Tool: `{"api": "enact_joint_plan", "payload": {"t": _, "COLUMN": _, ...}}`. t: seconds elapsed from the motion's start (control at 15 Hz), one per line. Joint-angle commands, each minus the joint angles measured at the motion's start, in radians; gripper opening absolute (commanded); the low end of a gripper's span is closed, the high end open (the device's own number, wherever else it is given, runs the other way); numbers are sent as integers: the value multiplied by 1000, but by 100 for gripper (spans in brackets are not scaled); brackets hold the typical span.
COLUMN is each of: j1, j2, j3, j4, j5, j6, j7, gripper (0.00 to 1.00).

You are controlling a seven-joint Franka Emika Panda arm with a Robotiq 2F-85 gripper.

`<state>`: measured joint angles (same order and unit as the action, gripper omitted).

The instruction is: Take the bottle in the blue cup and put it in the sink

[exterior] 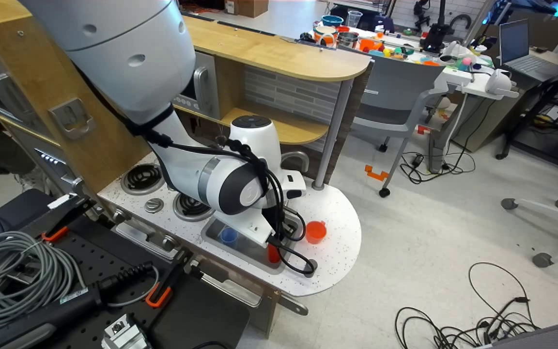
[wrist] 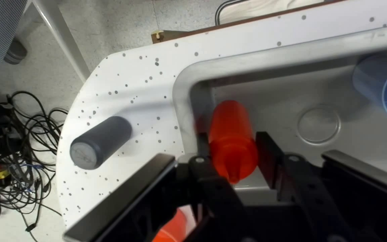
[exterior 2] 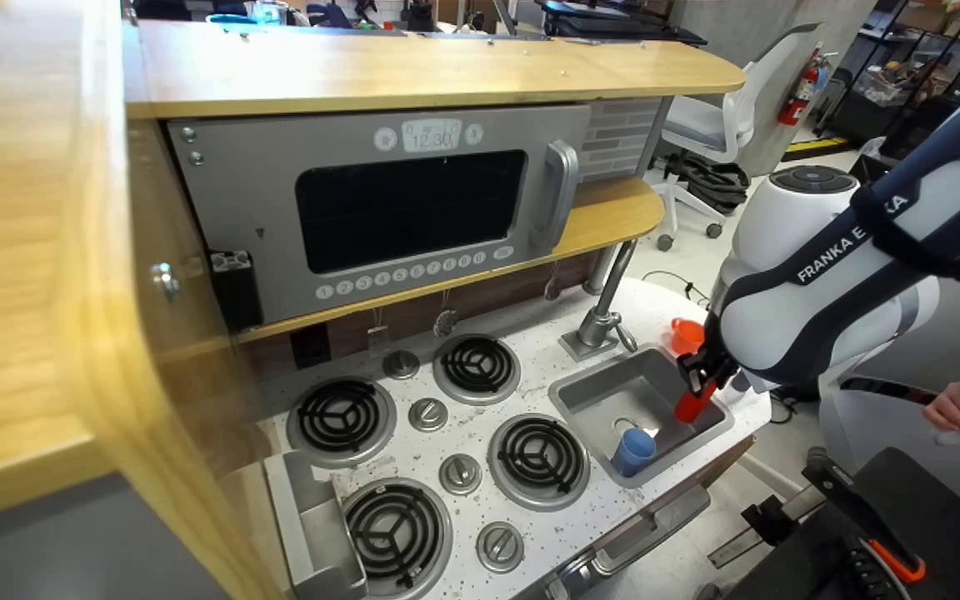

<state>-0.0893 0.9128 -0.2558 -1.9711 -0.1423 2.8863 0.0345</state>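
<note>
In an exterior view, nearest on the left, a black surface (exterior: pixel 196 312) carries a black device (exterior: pixel 87 300) whose pale label is too small to read. A gray divided tray (exterior 2: pixel 284 525) stands near left, beside the coil burners (exterior 2: pixel 397 537).

To their right, the sink (exterior 2: pixel 597 392) holds the blue cup (exterior 2: pixel 633 452), upright toward the near left corner; only part of its inside shows. At the sink's right end the red bottle (wrist: pixel 232 117) points base down into the basin. The gripper (wrist: pixel 232 144) pinches it toward its nozzle end, a pad on either side. Whether the base touches the basin floor I cannot tell.

The white arm (exterior 2: pixel 780 325) reads "FRANKA E" and, past a black strap, "KA". A red-orange cup (exterior 2: pixel 687 336) stands on the counter just right of the sink's far right corner.

Farther back and left, the toy microwave (exterior 2: pixel 247 208) shows "12:30" above a row of buttons numbered from 1. On the far table are a blue bowl (exterior: pixel 332 20), a metal pot (exterior: pixel 348 39) and an orange bucket (exterior: pixel 325 34); their contents are too small to make out.
</note>
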Motion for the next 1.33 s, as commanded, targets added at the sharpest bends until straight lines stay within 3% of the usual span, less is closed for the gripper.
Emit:
{"api": "enact_joint_plan", "payload": {"t": 0.0, "j1": -13, "j2": 43, "j3": 19, "j4": 59, "j5": 13, "j6": -13, "j7": -17, "gripper": 13}}
{"api": "enact_joint_plan", "payload": {"t": 0.6, "j1": -23, "j2": 74, "j3": 59, "j4": 105, "j5": 16, "j6": -60, "j7": -32, "gripper": 13}}
{"api": "enact_joint_plan", "payload": {"t": 0.67, "j1": -22, "j2": 70, "j3": 60, "j4": 103, "j5": 15, "j6": -63, "j7": -33, "gripper": 21}}
{"api": "enact_joint_plan", "payload": {"t": 0.73, "j1": -23, "j2": 63, "j3": 60, "j4": 97, "j5": 14, "j6": -60, "j7": -35, "gripper": 63}}
{"api": "enact_joint_plan", "payload": {"t": 0.87, "j1": -20, "j2": 39, "j3": 58, "j4": 75, "j5": 11, "j6": -50, "j7": -37, "gripper": 71}}
{"api": "enact_joint_plan", "payload": {"t": 1.13, "j1": -68, "j2": -49, "j3": 107, "j4": 9, "j5": 20, "j6": -37, "j7": -85, "gripper": 99}}
{"api": "enact_joint_plan", "payload": {"t": 1.27, "j1": -107, "j2": -125, "j3": 145, "j4": -51, "j5": 29, "j6": -31, "j7": -121, "gripper": 100}}
